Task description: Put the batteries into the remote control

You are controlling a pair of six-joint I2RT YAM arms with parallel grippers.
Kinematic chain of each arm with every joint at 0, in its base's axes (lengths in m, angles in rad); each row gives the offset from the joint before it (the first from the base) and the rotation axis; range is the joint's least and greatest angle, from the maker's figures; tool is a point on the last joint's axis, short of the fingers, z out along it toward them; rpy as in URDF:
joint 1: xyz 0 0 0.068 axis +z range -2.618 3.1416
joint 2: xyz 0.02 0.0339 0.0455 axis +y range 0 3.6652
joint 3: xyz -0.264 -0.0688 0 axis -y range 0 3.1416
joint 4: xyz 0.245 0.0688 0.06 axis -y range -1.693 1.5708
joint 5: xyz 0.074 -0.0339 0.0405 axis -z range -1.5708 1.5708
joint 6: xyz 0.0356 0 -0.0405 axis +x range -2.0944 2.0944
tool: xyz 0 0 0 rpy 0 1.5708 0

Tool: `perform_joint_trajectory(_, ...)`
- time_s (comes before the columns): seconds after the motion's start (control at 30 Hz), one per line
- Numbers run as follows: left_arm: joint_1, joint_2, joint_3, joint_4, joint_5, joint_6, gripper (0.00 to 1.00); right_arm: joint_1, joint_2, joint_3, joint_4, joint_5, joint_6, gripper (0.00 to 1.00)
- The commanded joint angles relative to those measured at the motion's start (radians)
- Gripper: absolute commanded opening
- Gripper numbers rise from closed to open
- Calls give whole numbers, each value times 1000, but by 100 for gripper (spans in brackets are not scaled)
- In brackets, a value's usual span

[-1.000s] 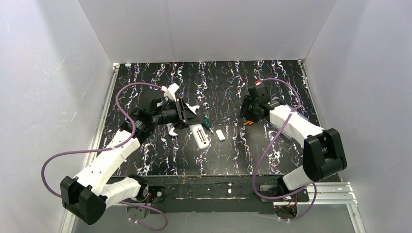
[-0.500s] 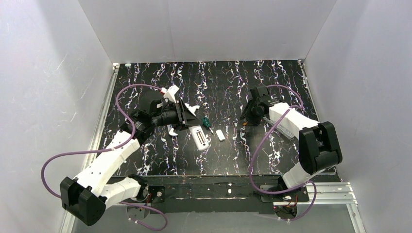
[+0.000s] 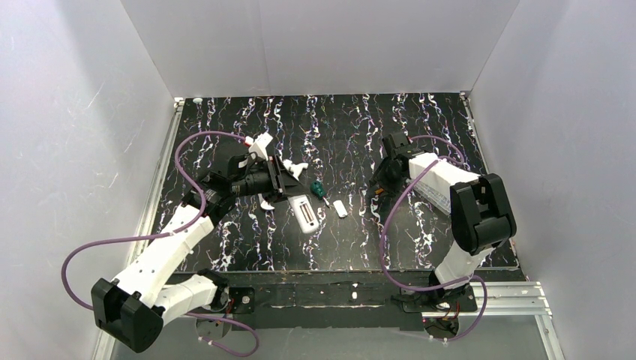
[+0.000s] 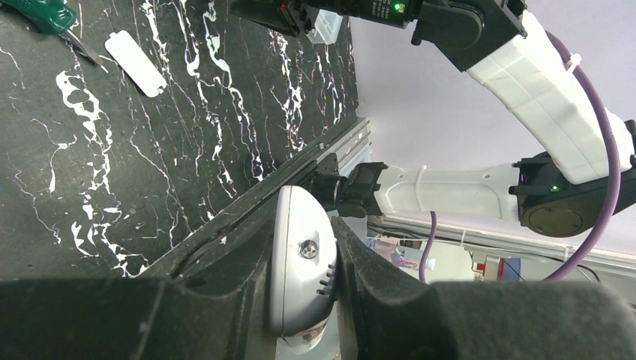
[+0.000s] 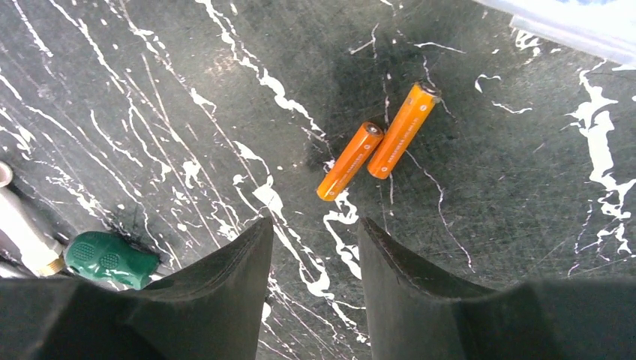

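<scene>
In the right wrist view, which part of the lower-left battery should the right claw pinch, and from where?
Its lower half, from straight above, right claw spanning the round sides. The lower-left battery lies flat, and the other battery crowds its upper end.

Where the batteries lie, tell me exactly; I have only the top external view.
Observer: Both orange batteries lie side by side, staggered, on the black marbled mat, just ahead of the right claw.
Operator: Report that claw's jaws.
Observer: Open, with nothing between them; neither battery is gripped.
Operator: Now give me the left claw.
Observer: The left claw is shut on a white plastic part that has a screw in its face.
</scene>
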Motion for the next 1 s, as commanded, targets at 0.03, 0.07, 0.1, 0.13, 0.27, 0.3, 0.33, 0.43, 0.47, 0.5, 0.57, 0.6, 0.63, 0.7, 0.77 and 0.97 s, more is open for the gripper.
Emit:
perform_joint_trajectory(0.03,15,-33,-8,-2,52,12,0,-14,15,42,-13,30,29,54)
perform_joint_trajectory(0.07,16,-32,-8,-2,53,11,0,-15,16,43,-13,32,30,53)
perform_joint_trajectory(0.1,18,-32,-9,-2,54,11,0,-15,19,45,-13,33,29,53)
perform_joint_trajectory(0.13,20,-33,-9,-2,56,10,0,-16,24,48,-14,34,27,53)
perform_joint_trajectory(0.27,26,-36,-10,-3,58,11,0,-17,39,53,-14,36,23,53)
perform_joint_trajectory(0.3,26,-36,-10,-3,57,11,0,-17,43,54,-12,39,22,53)
perform_joint_trajectory(0.33,28,-36,-10,-2,57,11,0,-17,46,55,-11,41,21,53)
perform_joint_trajectory(0.43,29,-32,-7,13,56,-2,0,-17,57,62,-9,59,12,52)
perform_joint_trajectory(0.47,29,-28,-4,19,56,-5,0,-17,61,65,-11,64,10,52)
perform_joint_trajectory(0.5,30,-25,-1,22,56,-8,0,-17,64,69,-12,66,8,52)
perform_joint_trajectory(0.57,29,-20,5,27,57,-9,0,-17,72,73,-12,70,5,50)
perform_joint_trajectory(0.6,29,-18,8,28,57,-8,0,-17,74,74,-12,72,6,50)
perform_joint_trajectory(0.63,29,-15,9,29,58,-8,0,-17,78,74,-12,73,6,49)
perform_joint_trajectory(0.7,30,-15,12,28,58,-9,0,-17,84,76,-10,73,4,47)
perform_joint_trajectory(0.77,31,-12,12,32,56,-15,0,-17,91,77,-6,70,-1,45)
perform_joint_trajectory(0.97,30,-5,21,50,50,-30,0,-17,94,73,-2,73,-17,37)
